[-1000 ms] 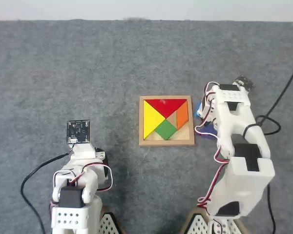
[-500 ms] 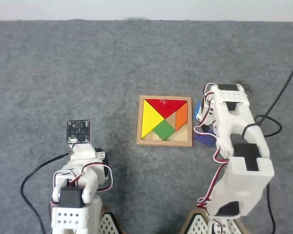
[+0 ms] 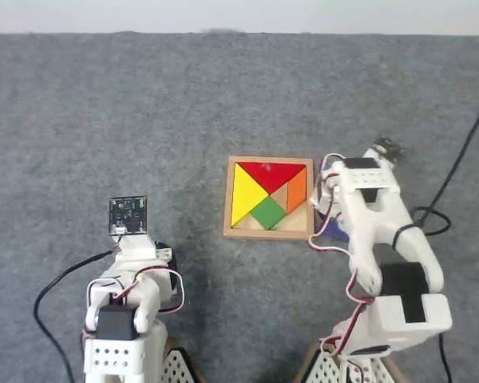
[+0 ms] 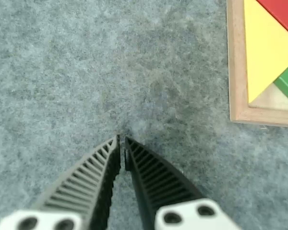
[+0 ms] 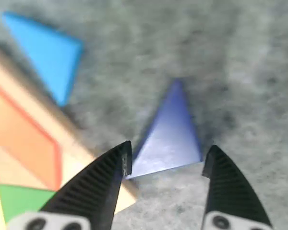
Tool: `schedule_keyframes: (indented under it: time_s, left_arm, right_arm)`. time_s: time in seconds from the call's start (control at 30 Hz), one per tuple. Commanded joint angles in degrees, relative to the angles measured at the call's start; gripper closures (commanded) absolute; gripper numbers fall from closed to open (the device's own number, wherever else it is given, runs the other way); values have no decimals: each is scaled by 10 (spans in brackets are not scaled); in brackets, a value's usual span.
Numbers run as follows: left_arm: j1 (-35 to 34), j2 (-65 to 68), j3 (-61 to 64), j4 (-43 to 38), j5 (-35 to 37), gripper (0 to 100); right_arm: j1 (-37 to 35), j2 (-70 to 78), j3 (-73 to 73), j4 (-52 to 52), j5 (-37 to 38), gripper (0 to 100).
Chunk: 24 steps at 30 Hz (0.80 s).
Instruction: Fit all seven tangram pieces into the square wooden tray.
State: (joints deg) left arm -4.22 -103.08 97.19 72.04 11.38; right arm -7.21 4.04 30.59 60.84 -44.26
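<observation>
The square wooden tray [image 3: 268, 234] lies mid-table holding a red triangle [image 3: 270, 172], a yellow triangle [image 3: 246, 195], a green square [image 3: 268, 212] and an orange piece [image 3: 298, 191]. Just right of the tray, a dark blue triangle [image 5: 170, 133] lies flat on the carpet, and my right gripper [image 5: 166, 160] stands open astride its wide end. A light blue triangle [image 5: 47, 52] lies beyond it beside the tray's edge [image 5: 81, 153]. My left gripper [image 4: 121, 140] is shut with nothing in it, over bare carpet left of the tray corner [image 4: 237, 103].
Grey carpet covers the whole table. The right arm [image 3: 375, 231] hangs over the strip right of the tray. A black cable [image 3: 455, 167] runs along the right side. The left arm [image 3: 128, 279] sits near the front left.
The right arm has swung in toward the tray and lowered over the dark blue triangle. The tray shifted slightly left in the first half second. The left arm has kept still.
</observation>
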Motion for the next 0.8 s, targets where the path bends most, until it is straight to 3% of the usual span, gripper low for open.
schedule_keyframes:
  time_s: [0.0,0.47,0.77]
  left_arm:
    - [-4,-11,-7,3,-9,986]
    - [-4,-11,-7,3,-9,986]
    - [-4,-11,-7,3,-9,986]
  right_arm:
    - [-16,-9,-7,-24,-11,824]
    - [33,19,-27,-26,4,837]
    - [75,23,-118,21,202,837]
